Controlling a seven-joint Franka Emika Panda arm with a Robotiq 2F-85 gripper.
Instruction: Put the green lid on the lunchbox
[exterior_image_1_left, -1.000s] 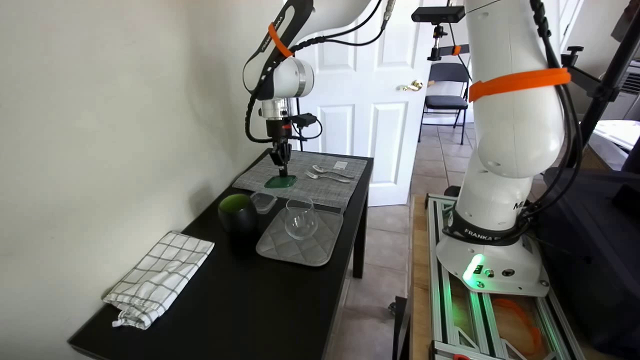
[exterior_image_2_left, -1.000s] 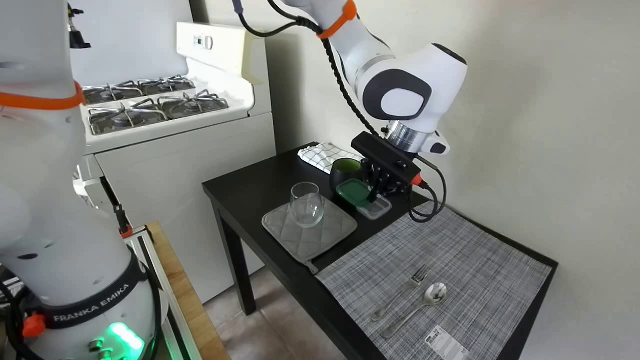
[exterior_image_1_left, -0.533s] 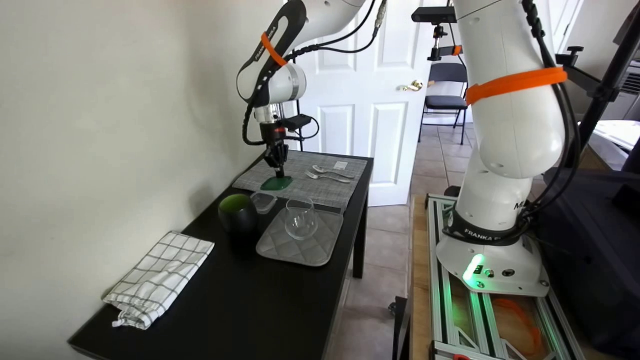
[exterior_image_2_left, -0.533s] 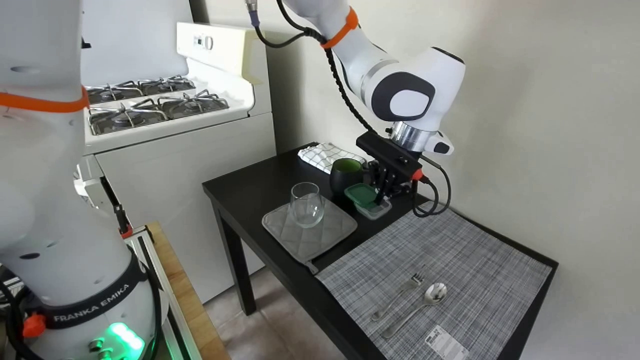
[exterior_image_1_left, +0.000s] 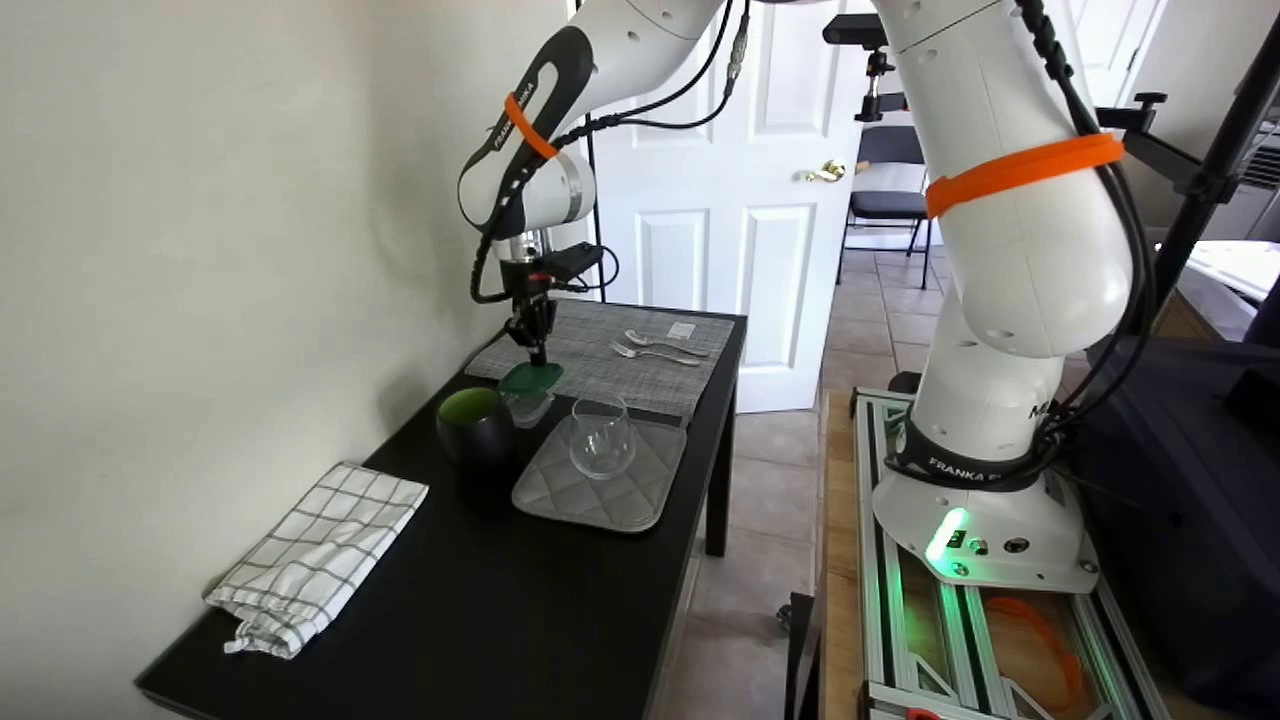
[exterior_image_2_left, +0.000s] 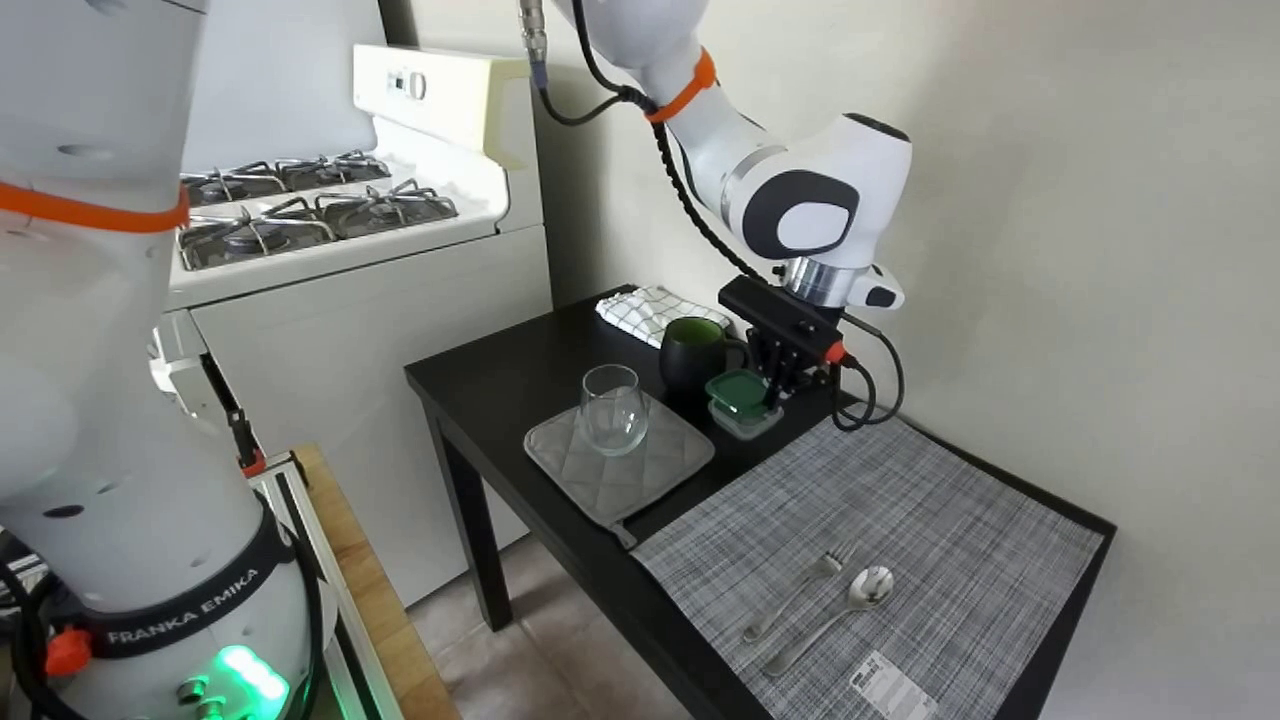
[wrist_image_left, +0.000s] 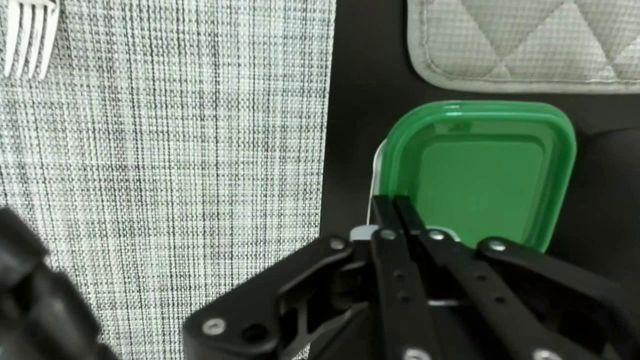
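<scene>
Clenched on one edge of the green lid (wrist_image_left: 480, 185), your jaws hold it roughly level over the clear lunchbox (exterior_image_2_left: 745, 427), which sits on the black bench (exterior_image_1_left: 480, 620) just beside the woven placemat (exterior_image_2_left: 900, 520). In the wrist view the lid reaches up and right from your grip, nearly all of it hanging to one side; its long axis cannot be told, since the jaws cover the lower end. A pale strip of lunchbox rim shows past the lid's left edge, the side toward the placemat. On the opposite side, a black mug (exterior_image_2_left: 692, 352) stands just beside the lunchbox. Whether lid and rim touch cannot be made out. The task looks late, at its aligning step: your coming move likely calls for a small shift toward the placemat, then straight down, and the unheld far edge may ride up if you press at the grip alone.
</scene>
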